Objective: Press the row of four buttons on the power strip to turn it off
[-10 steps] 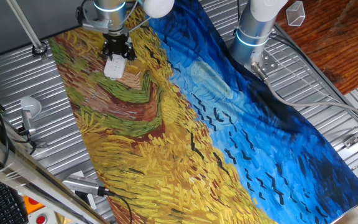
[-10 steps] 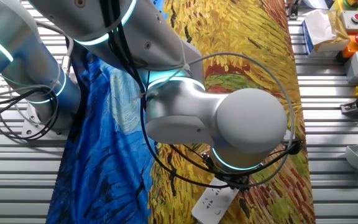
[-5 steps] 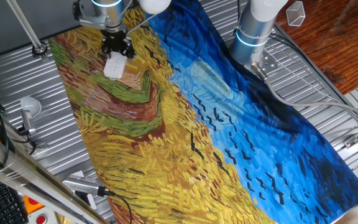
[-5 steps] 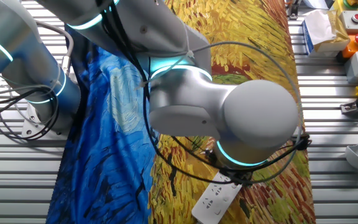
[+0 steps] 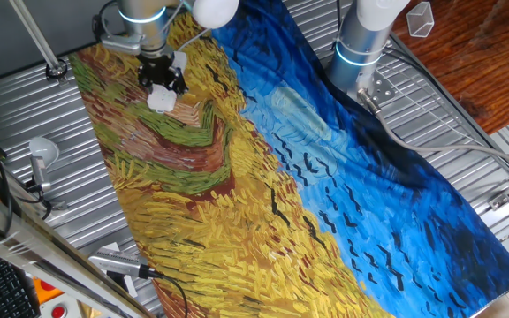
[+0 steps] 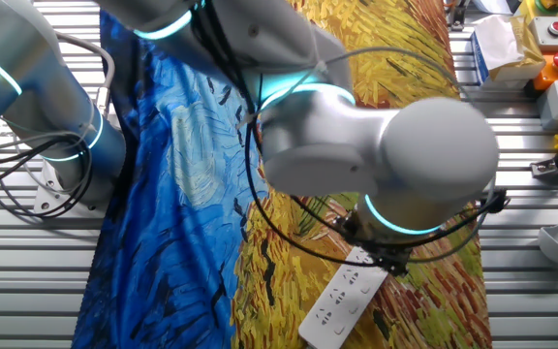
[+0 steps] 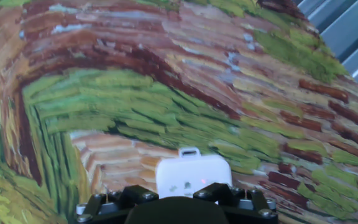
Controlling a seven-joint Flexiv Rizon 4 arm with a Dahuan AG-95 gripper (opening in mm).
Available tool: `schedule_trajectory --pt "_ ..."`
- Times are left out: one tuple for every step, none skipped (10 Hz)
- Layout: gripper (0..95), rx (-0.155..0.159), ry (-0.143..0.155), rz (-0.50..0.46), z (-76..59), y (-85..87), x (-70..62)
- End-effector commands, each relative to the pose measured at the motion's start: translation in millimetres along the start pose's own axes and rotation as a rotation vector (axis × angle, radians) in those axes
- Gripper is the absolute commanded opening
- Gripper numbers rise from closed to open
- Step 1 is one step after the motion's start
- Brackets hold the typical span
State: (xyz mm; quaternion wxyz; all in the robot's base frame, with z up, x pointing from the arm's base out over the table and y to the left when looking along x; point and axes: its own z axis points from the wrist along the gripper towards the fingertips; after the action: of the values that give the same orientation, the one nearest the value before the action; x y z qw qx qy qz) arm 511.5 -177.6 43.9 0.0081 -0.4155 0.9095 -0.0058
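Observation:
The power strip (image 5: 161,100) is a white bar lying on the yellow part of the painted cloth at the far left. In the other fixed view the power strip (image 6: 342,301) runs diagonally, its upper end under the arm. My gripper (image 5: 163,79) stands over the strip near one end, black fingers pointing down at it. The hand view shows the power strip (image 7: 193,173) end just ahead of the black gripper (image 7: 176,198), with a small red light on its top. I cannot pick out the four buttons. No view shows a gap or contact between the fingertips.
A painted cloth (image 5: 281,177) covers the table. A grey round-headed lamp-like object (image 5: 42,152) stands at the left edge. The arm's base (image 5: 360,44) is at the back. Boxes and an orange button unit (image 6: 555,48) sit beside the cloth.
The arm's wrist and elbow have swung sideways over the strip. In the other fixed view more of the strip's length now shows. The strip itself has not moved.

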Motion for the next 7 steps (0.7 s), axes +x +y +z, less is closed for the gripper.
schedule_trajectory --pt "76.0 0.006 0.002 -0.002 4.6 -0.1 0.1" --pt "76.0 0.010 0.005 -0.006 8.7 -0.2 0.3" --pt "76.0 0.011 0.005 -0.007 11.7 -0.1 0.9" --pt "76.0 0.012 0.004 -0.007 13.4 -0.1 1.0" --pt "76.0 0.013 0.002 -0.007 16.3 -0.1 1.1" --pt "76.0 0.013 0.001 -0.007 17.9 -0.1 1.1" --pt "76.0 0.014 0.000 -0.010 19.7 0.0 1.1"
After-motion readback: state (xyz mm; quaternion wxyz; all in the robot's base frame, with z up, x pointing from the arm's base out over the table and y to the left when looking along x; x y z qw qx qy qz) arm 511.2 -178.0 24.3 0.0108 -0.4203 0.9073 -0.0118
